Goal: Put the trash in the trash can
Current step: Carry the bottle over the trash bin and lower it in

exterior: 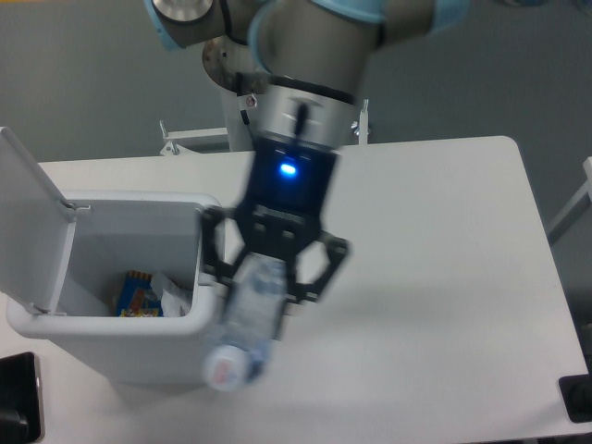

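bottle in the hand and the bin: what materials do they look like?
Bottle: thin clear plastic, probably; you see through it, and it looks crumpled, though motion blur softens detail. White cap end.
Bin: white moulded plastic, smooth and semi-matte, with rounded corners and a grey latch.
The hand grips the bottle.

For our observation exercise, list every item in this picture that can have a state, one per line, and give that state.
trash can: lid hinged open, standing on the table.
pincer: shut on the bottle, blurred, at the can's right rim.
bottle: crushed, capped, held off the table, cap end pointing down.
printed packet: lying inside the can.
white wrapper: crumpled, inside the can beside the packet.
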`<state>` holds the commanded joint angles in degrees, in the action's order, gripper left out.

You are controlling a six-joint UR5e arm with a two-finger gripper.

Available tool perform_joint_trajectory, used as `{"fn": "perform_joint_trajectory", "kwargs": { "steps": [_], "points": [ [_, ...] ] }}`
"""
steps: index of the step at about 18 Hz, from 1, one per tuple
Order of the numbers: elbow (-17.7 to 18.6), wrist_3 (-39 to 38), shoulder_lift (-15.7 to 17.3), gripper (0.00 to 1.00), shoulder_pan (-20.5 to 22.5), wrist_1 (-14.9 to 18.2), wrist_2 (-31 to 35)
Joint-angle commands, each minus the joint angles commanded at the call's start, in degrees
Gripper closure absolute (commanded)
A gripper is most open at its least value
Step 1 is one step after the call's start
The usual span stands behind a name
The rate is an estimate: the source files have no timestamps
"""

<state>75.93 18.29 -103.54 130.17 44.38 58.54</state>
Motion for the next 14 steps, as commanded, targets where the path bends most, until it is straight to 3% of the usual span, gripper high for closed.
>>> {"fn": "perform_joint_trajectory", "kwargs": {
  "steps": [5, 10, 14],
  "points": [
    [4.91, -1.24, 1.58, 0.44, -5.97, 0.00, 0.17],
    [8.70, -1.06, 1.85, 0.44, -7.21, 0.00, 0.17],
    [9.32, -0.54, 1.85, 0.32, -7.22, 0.00, 0.17]
  ]
}}
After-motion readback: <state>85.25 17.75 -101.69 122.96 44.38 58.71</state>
